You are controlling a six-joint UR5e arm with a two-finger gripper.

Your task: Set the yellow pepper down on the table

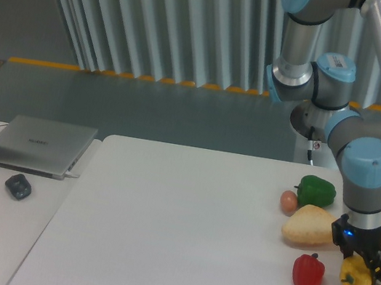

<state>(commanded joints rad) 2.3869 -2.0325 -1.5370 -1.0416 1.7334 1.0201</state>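
**Yellow pepper held over table, release pending**

Risks first. The yellow pepper (358,278) is glossy and rounded, so if it is let go while a gap remains under it, it is likely to roll, poss. into the red pepper (308,274) just beside it on the left, or off toward the right edge of the table (175,228), which is near. If it is pressed down too hard, it could be squeezed sideways out of the grip. The bread wedge (313,226) sits just behind and to the left of the arm's wrist, so a sideways drift on retreat could knock it. The green pepper (315,190) and the small brown egg-like item (288,201) lie further back and are less exposed.

Fingers: the gripper (360,268) is closed on the yellow pepper, pinching it from both sides w/ the dark fingers only part open, as wide as the fruit. Nothing else is touched by them. Whether the pepper's underside is already touching the table can't be told from this view; it is held at the front right.
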